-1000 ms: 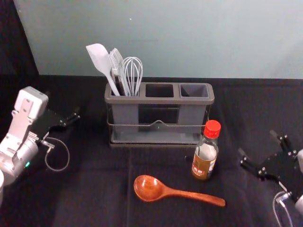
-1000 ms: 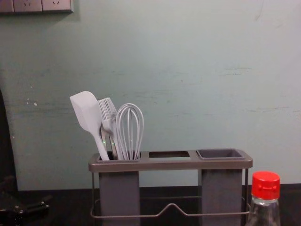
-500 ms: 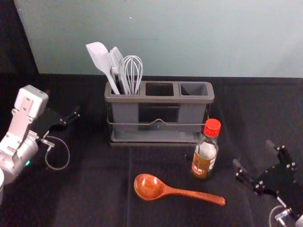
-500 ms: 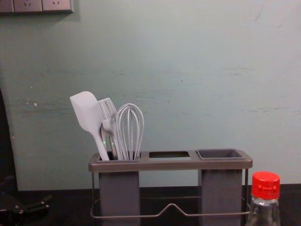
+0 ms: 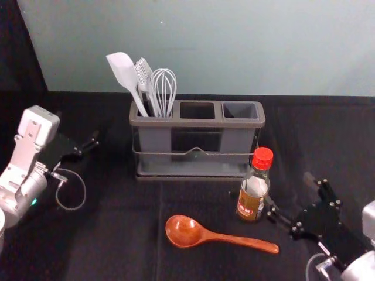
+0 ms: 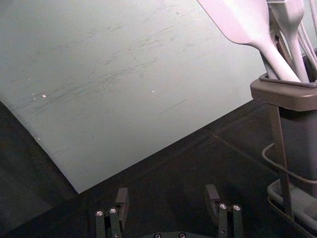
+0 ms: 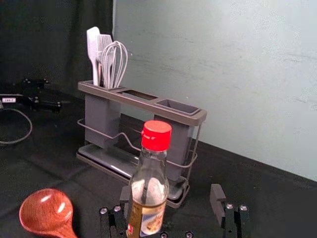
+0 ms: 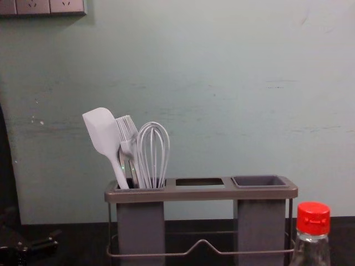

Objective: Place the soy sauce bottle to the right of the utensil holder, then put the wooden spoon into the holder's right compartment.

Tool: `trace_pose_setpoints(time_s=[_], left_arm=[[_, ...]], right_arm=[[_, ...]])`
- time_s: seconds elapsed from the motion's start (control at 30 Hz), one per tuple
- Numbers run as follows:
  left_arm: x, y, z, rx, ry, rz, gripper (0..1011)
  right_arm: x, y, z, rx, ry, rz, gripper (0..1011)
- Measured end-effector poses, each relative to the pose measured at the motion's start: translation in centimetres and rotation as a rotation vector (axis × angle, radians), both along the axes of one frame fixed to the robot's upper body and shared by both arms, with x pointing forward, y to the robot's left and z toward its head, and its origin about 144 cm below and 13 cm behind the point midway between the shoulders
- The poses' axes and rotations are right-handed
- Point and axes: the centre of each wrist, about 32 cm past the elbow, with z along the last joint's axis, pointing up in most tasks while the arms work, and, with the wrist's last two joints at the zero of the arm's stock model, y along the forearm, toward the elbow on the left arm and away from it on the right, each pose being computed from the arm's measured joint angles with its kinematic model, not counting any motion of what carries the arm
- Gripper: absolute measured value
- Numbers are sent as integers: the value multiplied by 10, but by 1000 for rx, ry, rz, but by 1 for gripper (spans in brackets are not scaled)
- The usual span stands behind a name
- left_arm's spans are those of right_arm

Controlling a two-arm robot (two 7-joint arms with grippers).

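Observation:
The soy sauce bottle (image 5: 254,190) with its red cap stands upright by the front right corner of the grey utensil holder (image 5: 196,124). My right gripper (image 5: 287,188) is open just right of the bottle, one fingertip close to it; in the right wrist view, the bottle (image 7: 150,191) overlaps one finger of the open gripper (image 7: 169,194). The wooden spoon (image 5: 186,232) lies in front of the holder, handle toward the right. The holder's right compartment (image 8: 259,181) is empty. My left gripper (image 5: 78,127) is parked open at the left; its wrist view shows the gripper (image 6: 167,194) holding nothing.
A white spatula (image 5: 123,72), a brush (image 5: 143,75) and a whisk (image 5: 164,88) stand in the holder's left compartment. Behind the black-covered table (image 5: 129,252) rises a pale wall (image 5: 234,47).
My right gripper has moved left across the table, up beside the bottle. The bottle, the spoon, the holder and my left arm have stayed put.

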Motion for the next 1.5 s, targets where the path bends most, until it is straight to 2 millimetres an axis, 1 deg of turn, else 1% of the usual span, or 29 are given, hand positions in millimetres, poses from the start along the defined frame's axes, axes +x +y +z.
trace_pose_setpoints(time_s=[0.1,0.23,0.47,0.73,1.0,1.4,1.5], left_arm=[[0,0,0,0,0,0,1005],[0,0,0,0,0,0,1005],[0,0,0,0,0,0,1005],[0,0,0,0,0,0,1005],[0,0,0,0,0,0,1005],[0,0,0,0,0,0,1005],[0,0,0,0,0,0,1005]], right_arm=[[3,5,0,12,7,-2,1003],[12,15,-1,36,14,-12,1003],[26,26,1,54,14,-24,1003],[41,36,5,64,14,-19,1002],[52,41,7,70,27,-5,1003],[61,46,11,73,23,3,1003],[62,47,12,78,25,4,964]])
